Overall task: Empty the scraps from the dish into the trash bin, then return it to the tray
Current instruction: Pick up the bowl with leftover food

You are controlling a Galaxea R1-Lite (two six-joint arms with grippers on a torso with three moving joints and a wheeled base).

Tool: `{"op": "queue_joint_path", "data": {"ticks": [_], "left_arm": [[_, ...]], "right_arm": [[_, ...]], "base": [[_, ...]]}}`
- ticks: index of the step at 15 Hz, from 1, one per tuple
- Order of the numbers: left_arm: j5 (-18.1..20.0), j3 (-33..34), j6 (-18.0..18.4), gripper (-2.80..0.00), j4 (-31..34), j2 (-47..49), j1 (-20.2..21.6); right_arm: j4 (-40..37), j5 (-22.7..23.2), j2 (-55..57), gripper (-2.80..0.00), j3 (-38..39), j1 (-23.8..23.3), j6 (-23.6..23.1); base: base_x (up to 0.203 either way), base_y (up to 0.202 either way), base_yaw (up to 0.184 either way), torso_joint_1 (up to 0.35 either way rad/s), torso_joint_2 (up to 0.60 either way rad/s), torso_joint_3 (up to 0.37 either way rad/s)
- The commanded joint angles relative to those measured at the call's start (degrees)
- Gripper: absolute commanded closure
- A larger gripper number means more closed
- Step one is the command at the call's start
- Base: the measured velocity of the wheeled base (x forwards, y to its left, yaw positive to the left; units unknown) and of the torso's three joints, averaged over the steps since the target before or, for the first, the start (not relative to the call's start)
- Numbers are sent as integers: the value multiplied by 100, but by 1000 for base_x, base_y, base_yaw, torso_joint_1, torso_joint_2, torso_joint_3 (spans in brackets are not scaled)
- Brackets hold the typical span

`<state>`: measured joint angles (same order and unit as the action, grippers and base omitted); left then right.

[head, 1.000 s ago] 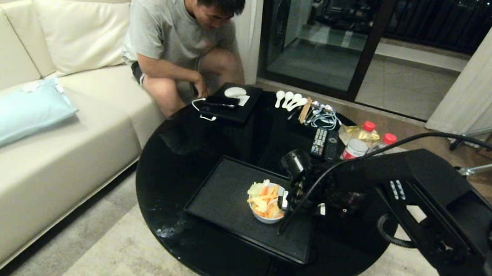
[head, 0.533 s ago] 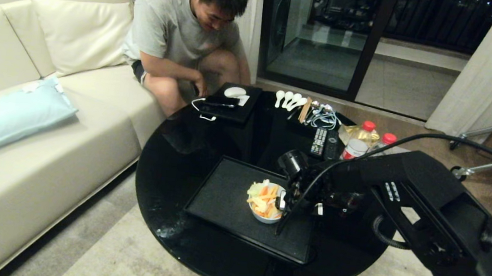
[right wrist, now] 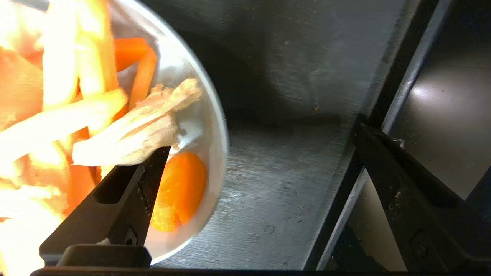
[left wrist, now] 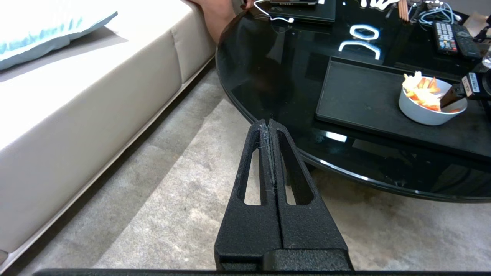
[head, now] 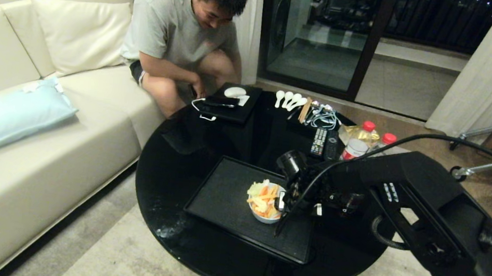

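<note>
The dish (head: 265,218), a small white bowl, stands on the right part of the black tray (head: 221,199). It is heaped with the scraps (head: 262,197), orange sticks and pale pieces. My right gripper (head: 284,201) is at the bowl's right rim and open. In the right wrist view (right wrist: 261,140) one finger (right wrist: 126,191) reaches inside the dish (right wrist: 215,153) among the scraps (right wrist: 180,188). The other finger (right wrist: 402,184) hangs outside over the edge of the tray (right wrist: 287,184). My left gripper (left wrist: 268,122) is shut and parked over the carpet beside the table. The trash bin is out of view.
A person sits on the cream sofa (head: 20,155) at the far left of the round black glass table (head: 170,162). At the back lie a black slab with a white oval thing (head: 231,102), white spoons (head: 289,99), remotes (head: 324,142) and red-capped bottles (head: 362,139).
My right gripper has crept slightly left onto the bowl's right rim. The bowl has not moved. The person on the sofa has shifted a little.
</note>
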<state>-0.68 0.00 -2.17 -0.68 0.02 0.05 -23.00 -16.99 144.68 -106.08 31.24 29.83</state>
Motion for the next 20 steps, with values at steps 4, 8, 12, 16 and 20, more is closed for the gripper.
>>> {"op": "queue_joint_path", "data": {"ticks": [4,8,12,16,20], "left_arm": [[-2,0,-3,0,-2,-2,4],[-2,0,-3,0,-2,-2,4],[-2,0,-3,0,-2,-2,4],[-2,0,-3,0,-2,-2,-2],[-2,0,-3,0,-2,-2,4]], "right_arm": [[-2,-14,61,-280,-9,31,14],[-5,-14,61,0,-9,31,14],[-11,-14,43,0,-18,48,14],[-128,-33,8,0,-18,57,14],[-144,-50,-27,0,-27,48,14]], "base": [[0,0,0,0,0,0],[0,0,0,0,0,0],[0,0,0,0,0,0],[0,0,0,0,0,0],[0,0,0,0,0,0]]}}
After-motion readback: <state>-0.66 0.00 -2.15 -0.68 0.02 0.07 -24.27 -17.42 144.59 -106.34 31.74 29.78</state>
